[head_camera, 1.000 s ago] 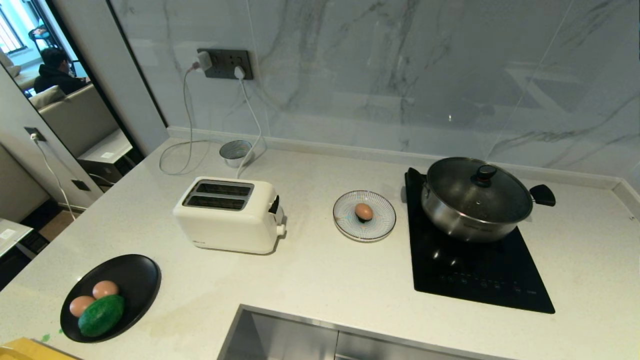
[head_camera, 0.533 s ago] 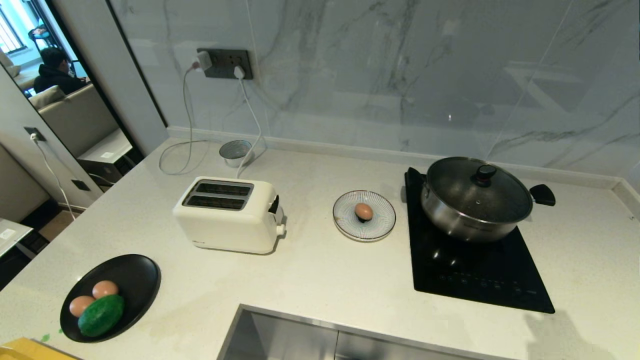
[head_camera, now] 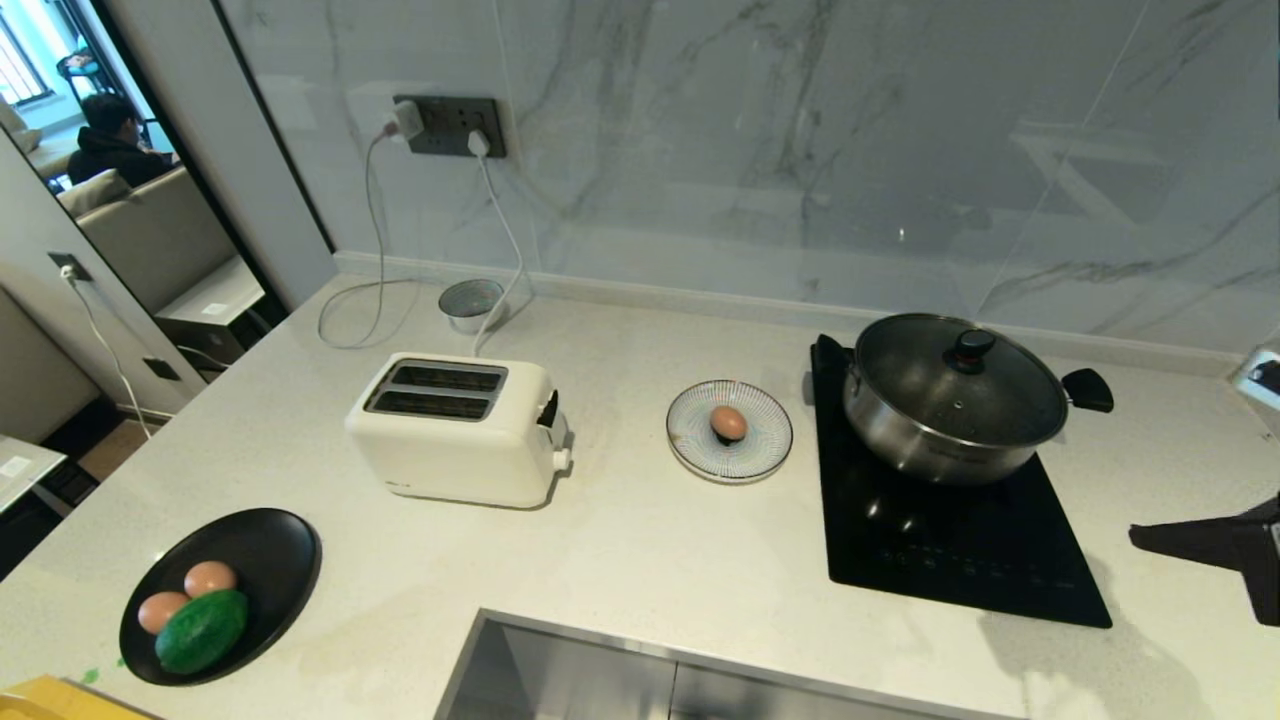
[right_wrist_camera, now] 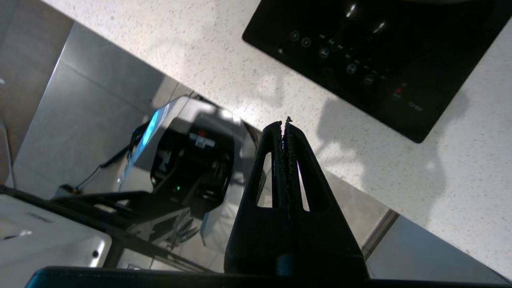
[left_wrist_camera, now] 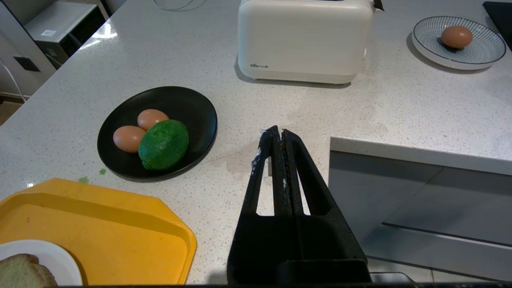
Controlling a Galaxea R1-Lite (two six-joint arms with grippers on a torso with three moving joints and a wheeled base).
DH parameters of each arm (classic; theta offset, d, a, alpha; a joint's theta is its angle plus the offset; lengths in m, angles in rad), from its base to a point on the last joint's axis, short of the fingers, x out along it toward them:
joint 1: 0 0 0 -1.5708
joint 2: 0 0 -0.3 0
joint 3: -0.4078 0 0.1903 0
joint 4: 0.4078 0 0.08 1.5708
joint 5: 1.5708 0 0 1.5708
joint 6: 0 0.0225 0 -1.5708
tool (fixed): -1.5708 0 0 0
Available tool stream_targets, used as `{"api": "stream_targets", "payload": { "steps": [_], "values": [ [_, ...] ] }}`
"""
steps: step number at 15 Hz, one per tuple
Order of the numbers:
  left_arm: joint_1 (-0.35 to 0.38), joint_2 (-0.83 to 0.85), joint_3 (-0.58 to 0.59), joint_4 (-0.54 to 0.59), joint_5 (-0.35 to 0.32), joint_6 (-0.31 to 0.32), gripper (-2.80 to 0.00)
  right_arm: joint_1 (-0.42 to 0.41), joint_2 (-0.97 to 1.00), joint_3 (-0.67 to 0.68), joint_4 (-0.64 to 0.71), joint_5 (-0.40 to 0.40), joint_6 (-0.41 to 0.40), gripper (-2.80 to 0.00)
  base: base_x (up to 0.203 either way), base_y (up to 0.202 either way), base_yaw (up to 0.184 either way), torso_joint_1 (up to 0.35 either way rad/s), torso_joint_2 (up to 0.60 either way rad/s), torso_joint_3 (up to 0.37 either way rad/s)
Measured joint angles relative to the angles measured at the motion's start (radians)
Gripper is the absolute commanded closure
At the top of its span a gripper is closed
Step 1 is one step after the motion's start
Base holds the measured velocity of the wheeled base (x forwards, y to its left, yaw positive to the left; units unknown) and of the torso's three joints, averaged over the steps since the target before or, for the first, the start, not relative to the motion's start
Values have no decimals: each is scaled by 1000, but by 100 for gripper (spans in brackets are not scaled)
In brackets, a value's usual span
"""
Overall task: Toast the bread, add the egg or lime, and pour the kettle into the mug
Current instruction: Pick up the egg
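On the far left of the speckled white stone table (head_camera: 640, 560), an orange plastic tray (left_wrist_camera: 120, 224) carries a white plate with the crusted slice of bread (left_wrist_camera: 20, 272) at its edge. Beside the tray, a matte black round plate (head_camera: 285, 550) holds two paired brown eggs and the bumpy green lime (head_camera: 202, 631). The left gripper (left_wrist_camera: 278, 134) hovers over the table edge near that plate, fingers clenched on nothing. A cream two-slot toaster (head_camera: 455, 430) stands further right, then a striped round saucer (head_camera: 765, 450) bearing the single pinkish-brown egg (head_camera: 728, 422). A lidded steel pot (head_camera: 950, 400) sits on the black induction hob (head_camera: 960, 560). The right gripper (head_camera: 1145, 537) reaches in at the right, fingers pressed together, empty.
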Motion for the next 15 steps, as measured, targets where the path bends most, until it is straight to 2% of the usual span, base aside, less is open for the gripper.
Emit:
{"api": "stream_targets", "payload": {
  "steps": [6, 12, 15],
  "values": [
    [0, 0, 0, 0, 0, 0, 0, 11, 81, -70, 37, 7, -12, 0, 0, 0, 0, 0, 0, 0],
    [0, 0, 0, 0, 0, 0, 0, 14, 316, -266, 33, 10, -122, 0, 0, 0, 0, 0, 0, 0],
    [0, 0, 0, 0, 0, 0, 0, 19, 422, -344, 29, 92, -153, 0, 0, 0, 0, 0, 0, 0]
  ]
}}
